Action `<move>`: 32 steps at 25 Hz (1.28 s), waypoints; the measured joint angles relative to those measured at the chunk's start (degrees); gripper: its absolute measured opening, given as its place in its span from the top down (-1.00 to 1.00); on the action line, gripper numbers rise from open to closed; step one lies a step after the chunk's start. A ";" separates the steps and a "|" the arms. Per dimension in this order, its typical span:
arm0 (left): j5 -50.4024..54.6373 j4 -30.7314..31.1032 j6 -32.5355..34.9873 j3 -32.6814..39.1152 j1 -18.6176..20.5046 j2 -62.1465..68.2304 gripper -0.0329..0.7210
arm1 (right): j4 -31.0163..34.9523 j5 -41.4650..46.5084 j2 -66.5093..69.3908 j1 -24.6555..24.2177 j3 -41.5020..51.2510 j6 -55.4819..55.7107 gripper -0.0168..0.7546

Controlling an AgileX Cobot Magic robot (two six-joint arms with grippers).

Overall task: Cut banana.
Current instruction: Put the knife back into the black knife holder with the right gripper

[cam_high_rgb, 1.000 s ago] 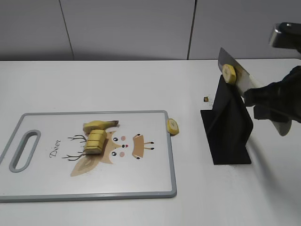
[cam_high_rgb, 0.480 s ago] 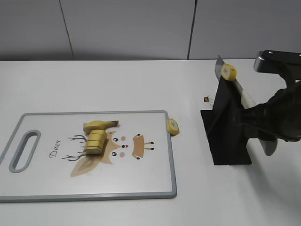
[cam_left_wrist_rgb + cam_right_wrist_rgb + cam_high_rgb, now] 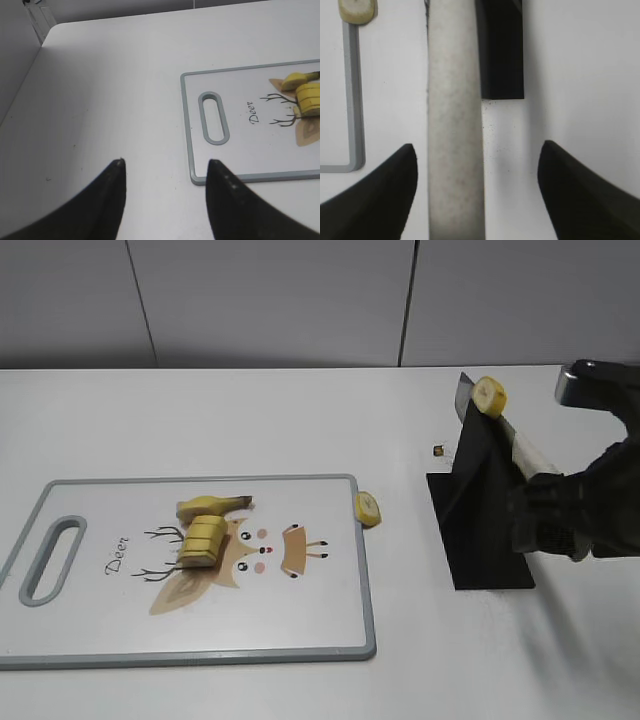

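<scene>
With the knife [image 3: 500, 430] now lowered into its black stand [image 3: 480, 510] and the right tool [image 3: 477, 165] spread apart around its handle, cutting looks finished; the sliced banana [image 3: 207, 525] lies on the board [image 3: 300, 640], while the left tool [image 3: 165, 172] hangs apart over the bench [image 3: 100, 100].

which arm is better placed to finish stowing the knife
Right. Its gripper is open around the knife handle at the black holder; the left gripper hovers open beyond the cutting board.

Bright, even light, soft shadows on the table [image 3: 300, 420]; near jaws blurred.
</scene>
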 joint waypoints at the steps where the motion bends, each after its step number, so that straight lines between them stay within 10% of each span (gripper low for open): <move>1: 0.00 0.00 -0.05 0.00 0.00 0.00 -0.41 | 0.11 0.27 -0.83 0.00 0.00 -0.14 -0.55; 32: 0.00 0.00 -0.05 0.00 0.00 0.00 -0.41 | 1.26 26.18 -68.75 0.00 9.90 -27.95 -0.57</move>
